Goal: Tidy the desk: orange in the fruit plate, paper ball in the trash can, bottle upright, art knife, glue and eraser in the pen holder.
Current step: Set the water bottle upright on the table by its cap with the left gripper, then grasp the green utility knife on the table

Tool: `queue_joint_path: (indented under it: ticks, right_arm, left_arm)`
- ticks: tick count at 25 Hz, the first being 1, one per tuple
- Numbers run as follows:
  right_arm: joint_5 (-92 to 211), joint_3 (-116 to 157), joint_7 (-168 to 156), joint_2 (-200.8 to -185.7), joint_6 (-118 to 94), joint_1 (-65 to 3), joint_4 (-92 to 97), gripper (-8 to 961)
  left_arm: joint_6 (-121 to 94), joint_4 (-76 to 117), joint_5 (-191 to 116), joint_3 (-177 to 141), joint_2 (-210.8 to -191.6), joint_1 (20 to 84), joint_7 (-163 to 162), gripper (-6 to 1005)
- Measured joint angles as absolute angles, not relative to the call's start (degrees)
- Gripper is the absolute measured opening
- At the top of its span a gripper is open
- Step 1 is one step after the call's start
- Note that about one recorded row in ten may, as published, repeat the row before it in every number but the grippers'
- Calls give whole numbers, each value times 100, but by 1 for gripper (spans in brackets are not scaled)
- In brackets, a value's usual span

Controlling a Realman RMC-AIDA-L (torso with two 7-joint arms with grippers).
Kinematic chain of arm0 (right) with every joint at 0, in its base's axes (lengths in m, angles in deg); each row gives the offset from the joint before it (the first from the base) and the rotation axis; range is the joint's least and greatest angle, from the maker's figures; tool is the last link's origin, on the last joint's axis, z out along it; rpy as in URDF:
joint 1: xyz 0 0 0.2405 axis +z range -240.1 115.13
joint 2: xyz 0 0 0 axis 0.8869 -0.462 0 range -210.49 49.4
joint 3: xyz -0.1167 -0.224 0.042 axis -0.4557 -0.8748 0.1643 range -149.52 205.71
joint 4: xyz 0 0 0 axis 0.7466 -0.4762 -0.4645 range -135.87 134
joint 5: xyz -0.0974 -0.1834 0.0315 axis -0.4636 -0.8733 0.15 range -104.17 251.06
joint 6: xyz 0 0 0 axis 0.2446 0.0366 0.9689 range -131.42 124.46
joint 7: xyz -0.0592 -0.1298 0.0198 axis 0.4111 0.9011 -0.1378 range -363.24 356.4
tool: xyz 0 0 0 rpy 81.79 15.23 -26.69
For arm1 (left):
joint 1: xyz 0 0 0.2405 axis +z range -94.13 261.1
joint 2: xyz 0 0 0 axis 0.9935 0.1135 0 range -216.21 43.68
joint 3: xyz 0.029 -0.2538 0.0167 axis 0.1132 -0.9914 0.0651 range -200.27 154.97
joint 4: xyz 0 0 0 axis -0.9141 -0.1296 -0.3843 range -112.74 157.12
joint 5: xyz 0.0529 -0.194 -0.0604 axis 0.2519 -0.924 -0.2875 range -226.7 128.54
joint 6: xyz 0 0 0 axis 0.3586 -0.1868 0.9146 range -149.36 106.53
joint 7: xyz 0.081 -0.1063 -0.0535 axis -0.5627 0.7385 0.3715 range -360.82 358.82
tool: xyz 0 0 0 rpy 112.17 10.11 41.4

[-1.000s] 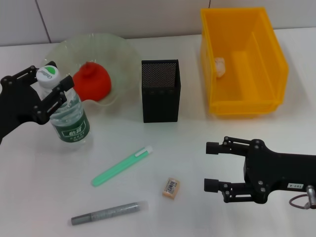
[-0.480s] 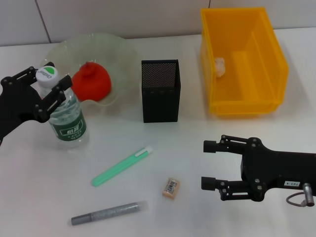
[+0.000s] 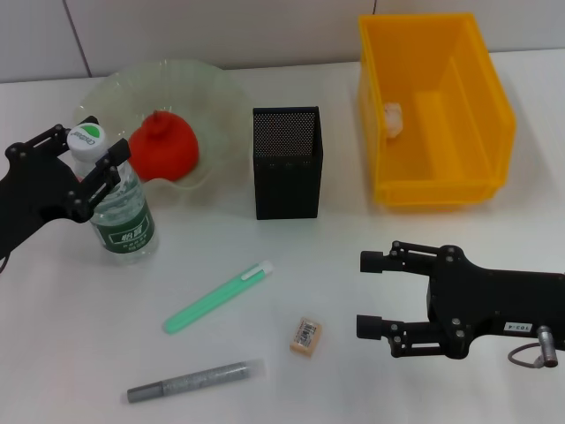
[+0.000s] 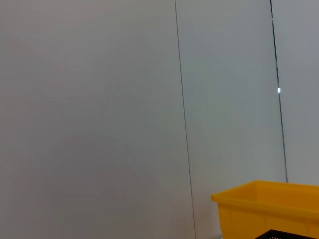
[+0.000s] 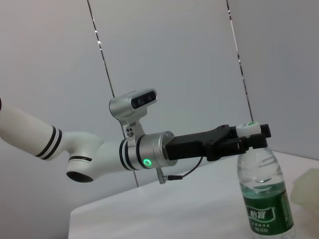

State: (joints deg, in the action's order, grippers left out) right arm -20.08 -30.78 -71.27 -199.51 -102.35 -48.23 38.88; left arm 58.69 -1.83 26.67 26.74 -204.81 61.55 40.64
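The bottle (image 3: 121, 205) stands upright on the table in front of the fruit plate (image 3: 205, 81), which holds the orange (image 3: 164, 147). My left gripper (image 3: 84, 157) is shut on the bottle's neck just under the cap; the right wrist view shows the bottle (image 5: 262, 195) and that gripper (image 5: 245, 139) from the side. My right gripper (image 3: 365, 293) hovers open, just right of the eraser (image 3: 305, 336). The green art knife (image 3: 218, 298) and grey glue stick (image 3: 196, 381) lie on the table. The pen holder (image 3: 288, 164) stands mid-table. The paper ball (image 3: 393, 119) lies inside the trash can (image 3: 481, 106).
The left wrist view shows only a wall, a corner of the trash can (image 4: 269, 209) and the pen holder's rim (image 4: 291, 234). Bare tabletop lies between the pen holder and my right gripper.
My right gripper has slid left toward the eraser. My left gripper and the bottle have shifted slightly down, and the bottle stands straighter.
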Motion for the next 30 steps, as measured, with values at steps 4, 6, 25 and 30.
queue_joint_path:
  ticks: [4, 6, 25, 30]
  right_arm:
    - [-2008, -3088, -7128, -19949, -10235, -4824, 3887, 797]
    - [-2008, -3099, -7130, -19948, -10235, -4824, 3887, 797]
    - [-2148, -3070, -7108, -19949, -10212, -4739, 3791, 797]
    - [-2148, -3070, -7097, -19929, -10208, -4752, 3830, 797]
  left_arm:
    - [5855, -166, 2667, 2674, -20490, 6146, 4040, 455]
    - [5851, -163, 2663, 2679, -20493, 6144, 4028, 459]
    - [5991, -47, 2229, 2719, -20496, 6205, 3832, 494]
    - [6264, -130, 2172, 2678, -20483, 6340, 3857, 719]
